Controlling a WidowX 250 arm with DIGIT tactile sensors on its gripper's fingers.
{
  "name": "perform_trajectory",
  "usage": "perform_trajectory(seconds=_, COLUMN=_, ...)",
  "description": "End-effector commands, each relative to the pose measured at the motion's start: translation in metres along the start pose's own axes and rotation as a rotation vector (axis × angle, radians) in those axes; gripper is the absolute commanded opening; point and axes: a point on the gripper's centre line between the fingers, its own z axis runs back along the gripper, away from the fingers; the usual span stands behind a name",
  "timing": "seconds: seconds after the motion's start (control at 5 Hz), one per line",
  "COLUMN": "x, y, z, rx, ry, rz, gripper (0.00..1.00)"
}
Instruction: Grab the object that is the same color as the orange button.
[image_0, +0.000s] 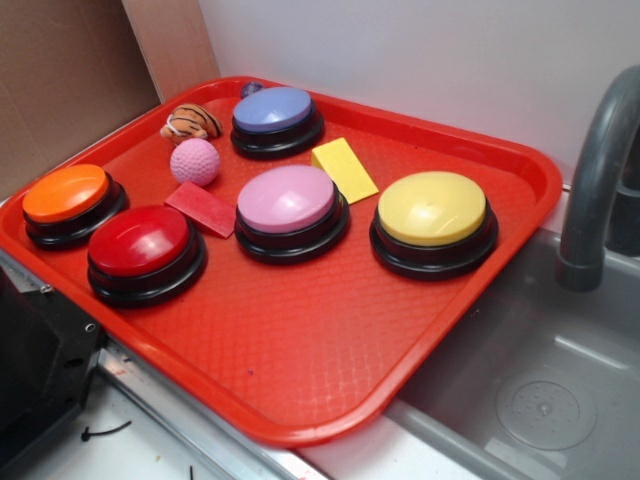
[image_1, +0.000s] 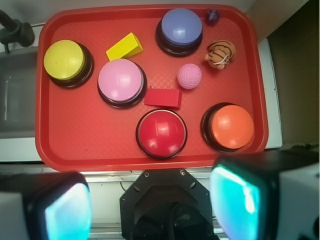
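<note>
The object, a small orange toy with dark and white stripes (image_0: 191, 122) (image_1: 220, 53), lies near the tray's far corner, beside the pink dimpled ball (image_0: 195, 161) (image_1: 189, 76). The orange button (image_0: 68, 201) (image_1: 230, 126) stands at the tray's edge, next to a red-domed button (image_0: 143, 249) (image_1: 162, 132). In the wrist view my gripper (image_1: 150, 205) hangs high above, back from the tray's near edge. It is open, its teal pads (image_1: 235, 196) wide apart with nothing between them. The exterior view does not show the gripper.
The red tray (image_0: 330, 350) (image_1: 90, 145) also bears pink (image_0: 290, 207), yellow (image_0: 433, 218) and blue-violet (image_0: 275, 118) buttons, a red flat block (image_0: 200, 208), a yellow block (image_0: 344, 170) and a small purple thing (image_1: 213, 16). A grey sink with faucet (image_0: 596, 190) lies beside it.
</note>
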Motion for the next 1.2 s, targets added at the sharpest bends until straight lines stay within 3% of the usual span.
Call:
perform_trajectory(seconds=0.0, x=0.0, y=0.0, z=0.0, rx=0.0, ry=0.0, rz=0.0, gripper=1.0)
perform_trajectory(seconds=0.2, x=0.018, y=0.02, z=-0.013, rx=-0.012, ry=-0.048, rz=0.118, gripper=1.0)
perform_trajectory(seconds=0.4, x=0.028, y=0.041, z=-0.034, rx=0.037, ry=-0.059, rz=0.228, gripper=1.0)
perform_trajectory(seconds=0.6, x=0.039, y=0.065, z=-0.053, rx=0.107, ry=-0.111, rz=0.395, gripper=1.0)
perform_trajectory(seconds=0.8, x=0.057, y=0.095, z=-0.082, rx=0.141, ry=-0.199, rz=0.58, gripper=1.0)
perform_trajectory(seconds=1.0, x=0.076, y=0.12, z=-0.104, rx=0.203, ry=-0.222, rz=0.678, gripper=1.0)
